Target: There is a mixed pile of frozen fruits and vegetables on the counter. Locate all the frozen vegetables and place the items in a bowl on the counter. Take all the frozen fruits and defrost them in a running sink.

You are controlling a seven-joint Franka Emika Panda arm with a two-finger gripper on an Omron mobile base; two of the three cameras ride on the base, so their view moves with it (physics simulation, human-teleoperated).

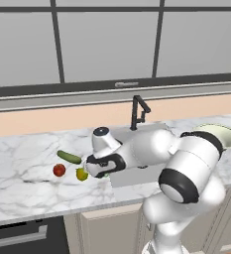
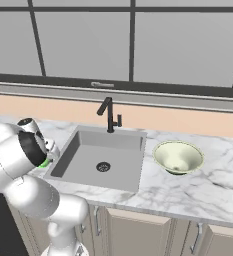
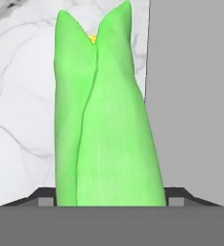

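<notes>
at the sink's [image 1: 137, 173] nine o'clock edge, the gripper [image 1: 98, 169] clamps the corn-like green husk [image 3: 104, 125], just off the counter [image 1: 23, 168]. vegetable step: next carry it to the bowl [image 2: 178, 156] at three o'clock.

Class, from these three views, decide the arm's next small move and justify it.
Probably lift the light-green vegetable straight up, if the grip is firm. In the hand view it stands between the jaws, beside the sink; they have closed on it. The bowl waits beyond the sink.

sink [image 2: 95, 160]: open basin | faucet [image 2: 108, 114]: stands at back rim
</notes>
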